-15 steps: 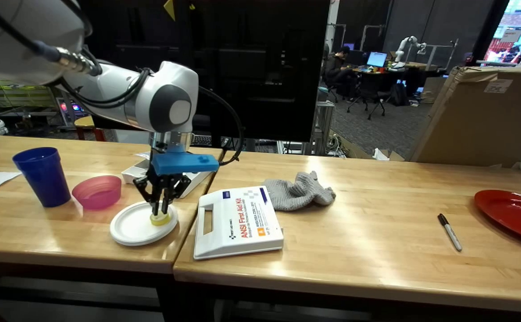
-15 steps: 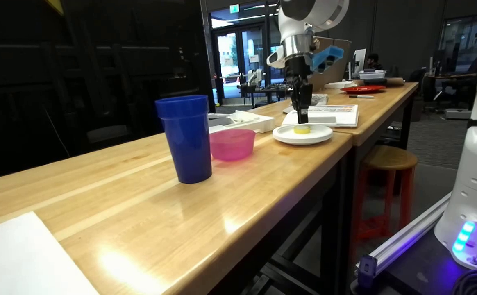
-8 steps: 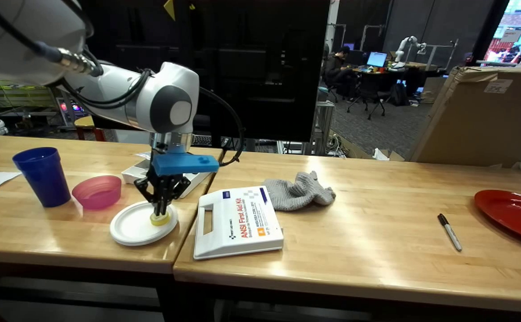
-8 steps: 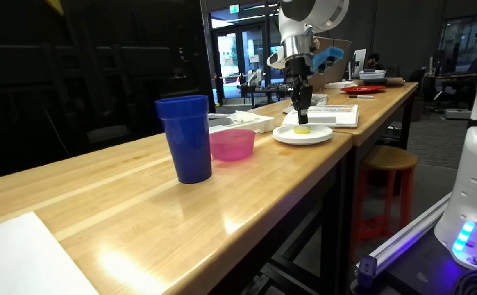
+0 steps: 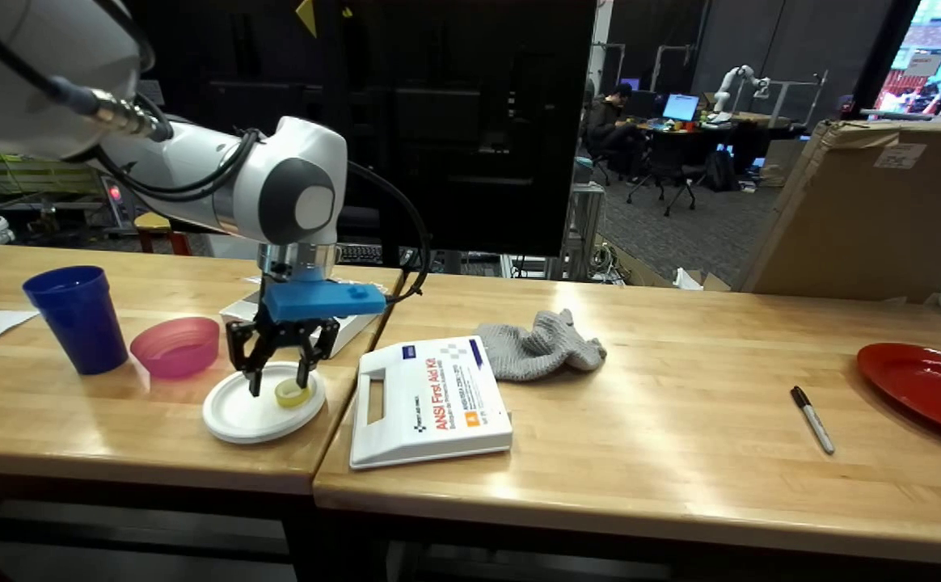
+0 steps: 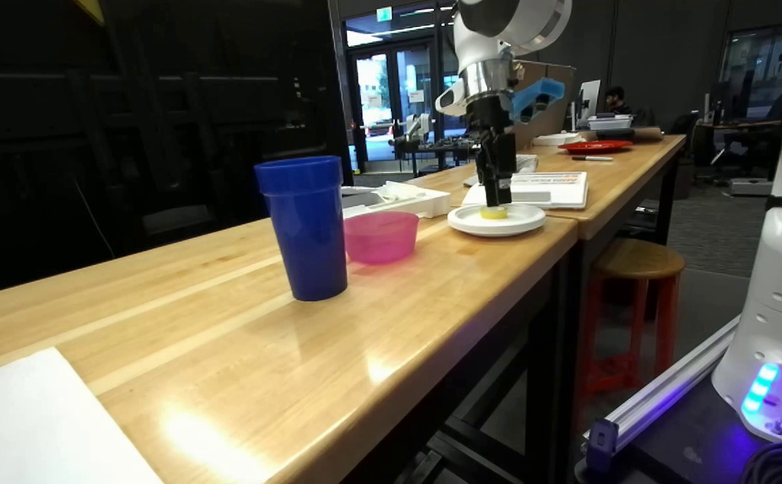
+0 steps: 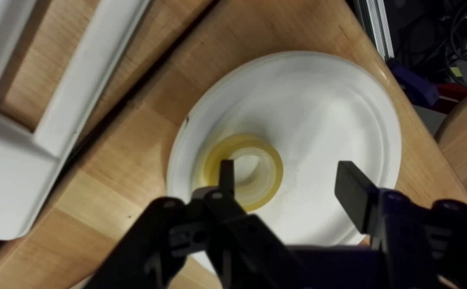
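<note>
Under one side of the gripper (image 7: 289, 184), a yellow tape roll (image 7: 264, 176) sat on a white plate (image 7: 321, 116). The gripper was spread wide. Next to the gripper, a white first aid kit (image 5: 438, 400) lay on the counter (image 5: 681, 420).

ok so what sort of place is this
Most likely a robotics lab: another robot arm stands in the background, and a person sits near a lit monitor.
</note>
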`<control>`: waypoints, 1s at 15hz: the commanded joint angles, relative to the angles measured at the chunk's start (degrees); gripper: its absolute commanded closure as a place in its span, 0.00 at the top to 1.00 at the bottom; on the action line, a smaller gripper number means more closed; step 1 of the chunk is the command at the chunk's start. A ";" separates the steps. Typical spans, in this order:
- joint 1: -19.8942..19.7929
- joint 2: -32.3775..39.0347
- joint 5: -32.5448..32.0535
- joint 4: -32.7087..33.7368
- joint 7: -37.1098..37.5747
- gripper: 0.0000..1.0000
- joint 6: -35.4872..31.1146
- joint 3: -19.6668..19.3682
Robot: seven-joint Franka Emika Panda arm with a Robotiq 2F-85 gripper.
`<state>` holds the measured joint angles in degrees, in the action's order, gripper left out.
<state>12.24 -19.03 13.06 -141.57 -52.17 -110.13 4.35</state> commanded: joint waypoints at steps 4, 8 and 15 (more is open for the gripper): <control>1.48 -2.02 0.57 -1.92 1.25 1.00 0.03 0.90; 2.93 -5.20 -0.79 -3.62 4.58 1.00 2.07 3.38; 6.47 -9.17 -6.98 -1.33 13.57 1.00 9.62 7.84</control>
<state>17.34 -25.89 9.25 -143.71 -42.19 -103.46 11.17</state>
